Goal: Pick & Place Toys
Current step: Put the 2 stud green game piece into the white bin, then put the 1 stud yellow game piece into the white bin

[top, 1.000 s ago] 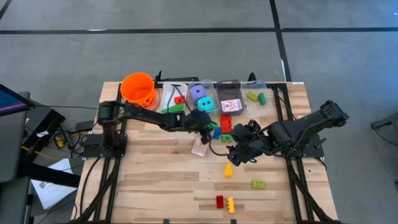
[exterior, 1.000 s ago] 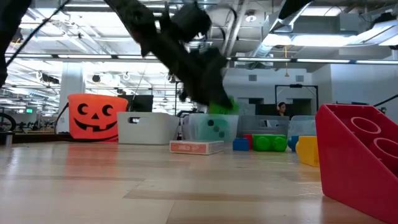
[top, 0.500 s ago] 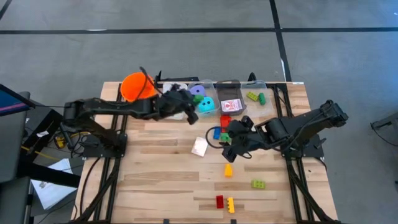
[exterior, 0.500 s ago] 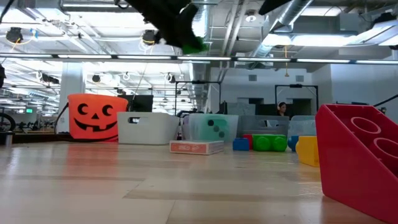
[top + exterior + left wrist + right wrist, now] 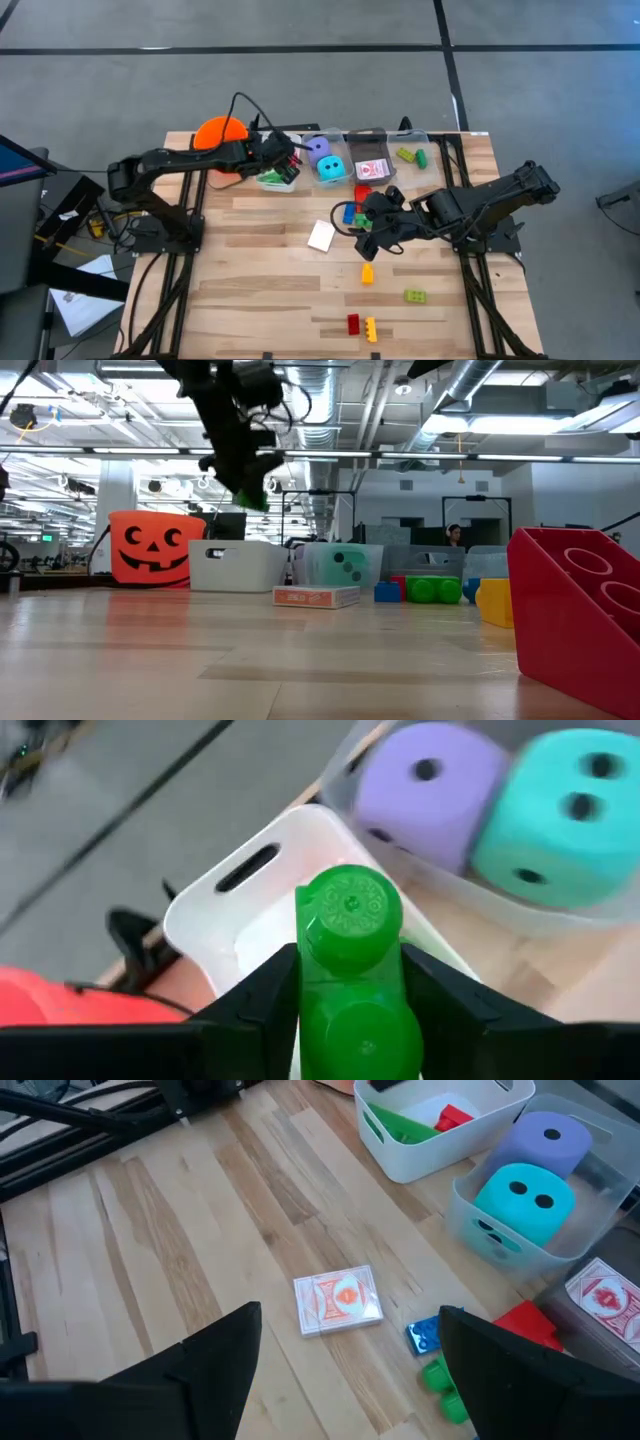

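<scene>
My left gripper is shut on a green brick above the white bin at the table's far edge; from table height the brick hangs high over the bins. In the neighbouring clear bin lie a purple die and a teal die. My right gripper hovers open above mid-table, over a red-and-white card box lying flat and blue, green and red bricks. My left gripper pinches the green brick's two long sides between its two fingers. The fingers slant down from the table's left and lie along the brick, whose studded end sticks out past the fingertips. The brick is lifted clear, above the white bin.
An orange bucket stands at the far left. Two more clear bins hold cards and bricks. Loose bricks lie nearer the front: yellow, green-yellow, red and yellow. A big red brick sits close to the low camera.
My left gripper has carried the green brick up from mid-table and toward the far left, ending above the white bin, still shut on it. My right gripper has kept nearly still.
</scene>
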